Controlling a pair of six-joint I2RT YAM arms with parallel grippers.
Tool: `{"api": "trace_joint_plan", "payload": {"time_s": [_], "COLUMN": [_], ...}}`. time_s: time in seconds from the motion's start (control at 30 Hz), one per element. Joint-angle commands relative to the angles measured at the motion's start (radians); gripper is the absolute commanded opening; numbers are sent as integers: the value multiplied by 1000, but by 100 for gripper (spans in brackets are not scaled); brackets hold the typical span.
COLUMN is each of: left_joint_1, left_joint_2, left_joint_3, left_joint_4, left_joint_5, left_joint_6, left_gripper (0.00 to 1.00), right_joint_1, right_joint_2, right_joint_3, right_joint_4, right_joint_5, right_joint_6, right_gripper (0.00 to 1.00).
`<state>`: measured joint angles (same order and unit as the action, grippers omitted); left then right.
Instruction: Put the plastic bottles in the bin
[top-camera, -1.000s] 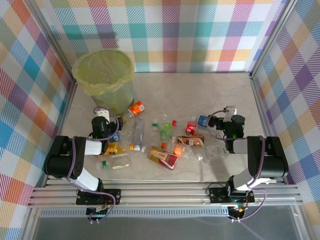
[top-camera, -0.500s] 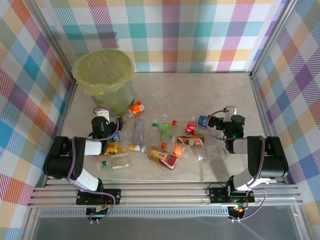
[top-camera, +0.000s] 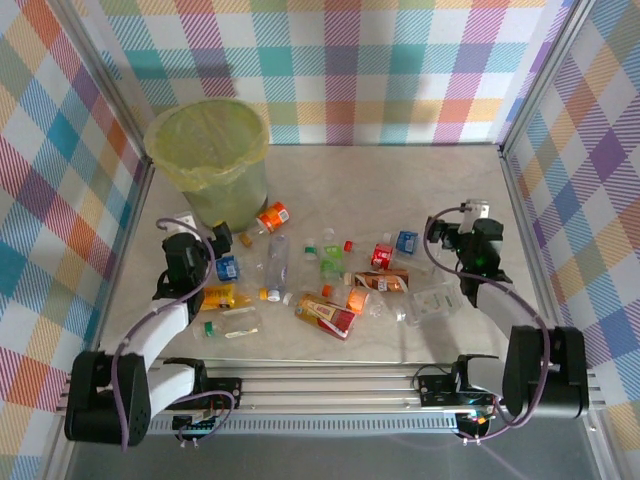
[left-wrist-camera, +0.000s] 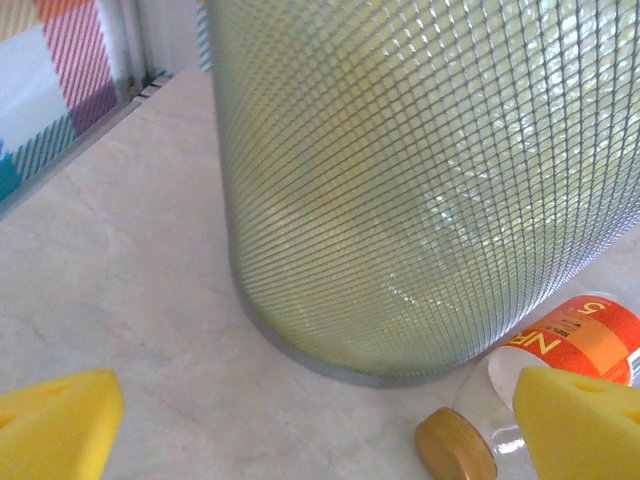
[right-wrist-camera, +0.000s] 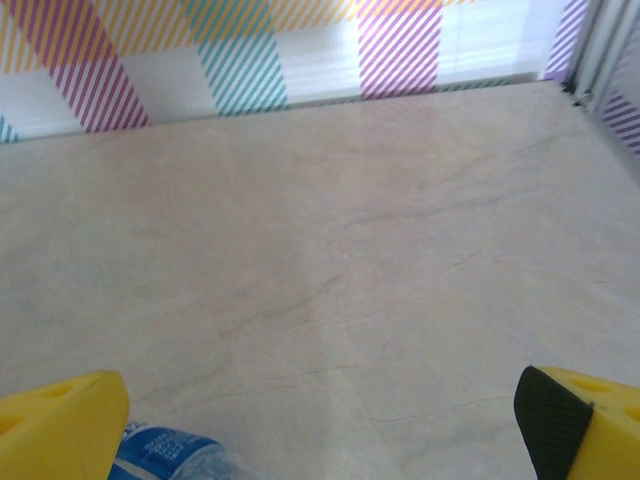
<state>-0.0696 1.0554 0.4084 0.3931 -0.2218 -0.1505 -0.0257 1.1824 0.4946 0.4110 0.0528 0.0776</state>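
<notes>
Seen from above, the plastic bottles (top-camera: 278, 258) lie scattered across the middle of the counter (top-camera: 400, 180). The bin (top-camera: 208, 160), lined in yellow-green, stands in the far left corner. The left wrist view adds the bin's gridded wall close up and an orange-labelled bottle (left-wrist-camera: 575, 335) with a gold cap (left-wrist-camera: 455, 445) just beside its base. It also shows the left fingers (left-wrist-camera: 60, 425) spread wide, holding nothing. In the right wrist view the right fingers (right-wrist-camera: 60, 420) are equally wide apart over bare counter, with a blue-labelled bottle (right-wrist-camera: 165, 450) just beside one.
</notes>
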Motion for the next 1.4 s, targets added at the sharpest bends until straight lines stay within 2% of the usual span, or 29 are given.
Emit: {"api": "trace_joint_plan", "payload": {"time_s": [0.0,0.27,0.37,0.5,0.6,0.77,0.97,1.37], "left_joint_1": [-2,-2,-3,-3,-2,-3,8,136], "left_joint_2": [-132,-388,-421,-374,-339,-310,-256,-209], "left_joint_3": [10,155,207,256,264,217,182,87], "left_joint_4": [-261,-907,-1049,-1174,-1268,-1250,-1207,-1047], "left_joint_5": [-61,-123,-71,37,55,104,94,146], "left_joint_6": [-203,-557,-615,-681,-786,-853,-877,-886], "left_gripper": [100,100,100,100,100,100,100,100], "right_joint_1": [0,19,38,67,85,94,96,108], "right_joint_2": [-56,-74,-92,-101,-105,-123,-145,-124], "right_joint_3": [73,190,210,249,269,285,295,314], "right_joint_4": [-236,-517,-584,-684,-742,-805,-837,-842], "right_joint_5": [66,29,29,35,47,63,60,24], "right_joint_6": [94,154,153,145,140,142,149,154], "right_gripper": [100,100,100,100,100,100,100,100]}}
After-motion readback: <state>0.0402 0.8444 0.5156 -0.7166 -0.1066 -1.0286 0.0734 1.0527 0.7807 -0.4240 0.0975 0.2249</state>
